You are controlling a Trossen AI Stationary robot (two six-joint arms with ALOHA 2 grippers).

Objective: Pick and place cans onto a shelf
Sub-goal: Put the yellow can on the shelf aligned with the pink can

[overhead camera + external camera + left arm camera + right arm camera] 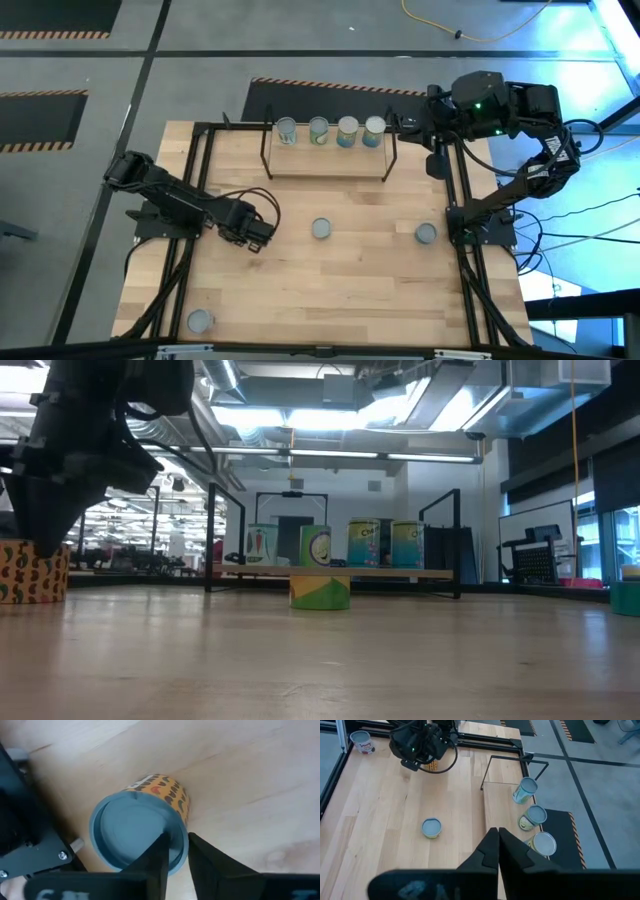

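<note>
Left arm reaching low across the near-left part of the tabletop (360,290), its links folded and its left gripper (262,233) pointed downward over an orange-patterned can (142,830). In the left wrist view the two dark fingers (156,862) stand only slightly apart, straddling the can's rim, one inside the grey lid and one outside the wall; whether they have actually clamped the rim cannot be told. In the low view this can (30,573) stands upright on the wood at the far left under the dark mass of the arm. Right arm held high beyond the table's far-right corner, its right gripper (498,845) closed and empty, fingers pressed together, looking down over the shelf (330,163). Shelf at the far middle of the table, a pale board in a black wire frame, carrying a row of four upright cans (330,131) side by side. Three more cans stand loose on the table: one near the centre (321,229), one toward the right rail (426,234), one at the near-left corner (200,321). Tabletop of light wood planks edged with black rails; grey floor with hazard-striped mats around it. Room behind shows ceiling strip lights, ducting and glazed partitions.
</note>
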